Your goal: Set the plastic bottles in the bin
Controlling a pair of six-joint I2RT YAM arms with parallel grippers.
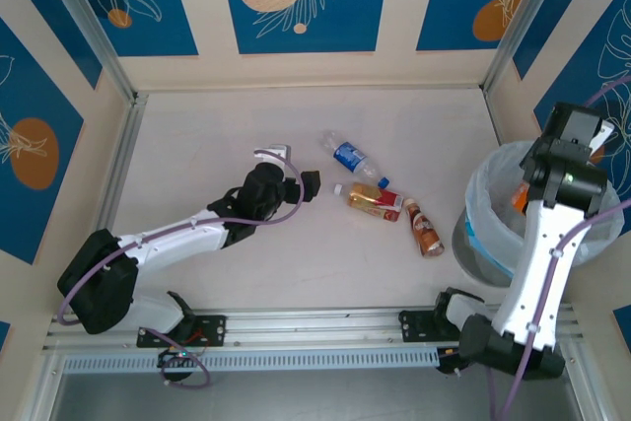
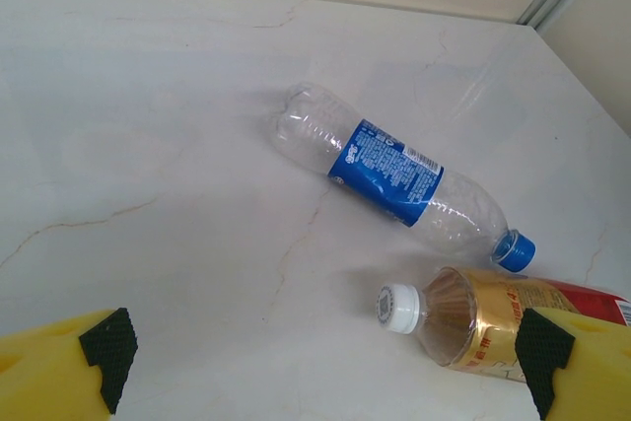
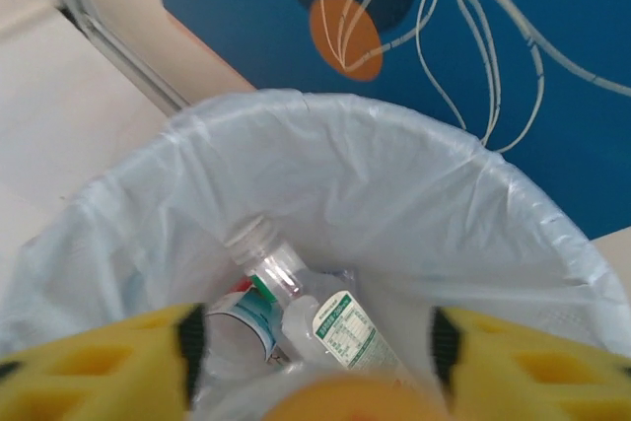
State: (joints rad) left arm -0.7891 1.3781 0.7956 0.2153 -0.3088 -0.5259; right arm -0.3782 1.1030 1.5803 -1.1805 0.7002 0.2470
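Bottles not yet binned number three, all lying on their sides just right of the tabletop's [image 1: 217, 145] middle. A clear blue-labelled bottle [image 2: 389, 173] lies farthest from the near edge, a gold-and-red bottle [image 2: 488, 327] just beside its cap, and a brown bottle [image 1: 424, 228] nearest the bin [image 1: 480, 244], which stands at the right edge. Inside the bin we see more, among them a clear green-labelled bottle [image 3: 320, 317].

We judge them light, thin-walled and smooth, apt to dent or roll, so the labelled mid-body is the place to take hold, not the neck.

Our left gripper [image 2: 325, 357] faces the blue-labelled bottle, jaws wide apart with nothing between them. Our right gripper [image 3: 315, 342] hangs over the bin's mouth, jaws apart. An orange shape [image 3: 355, 403] sits between them, blurred and cut off, and we cannot tell whether it touches them. Folds of the bag [image 3: 414, 204] hide how many bottles lie below.
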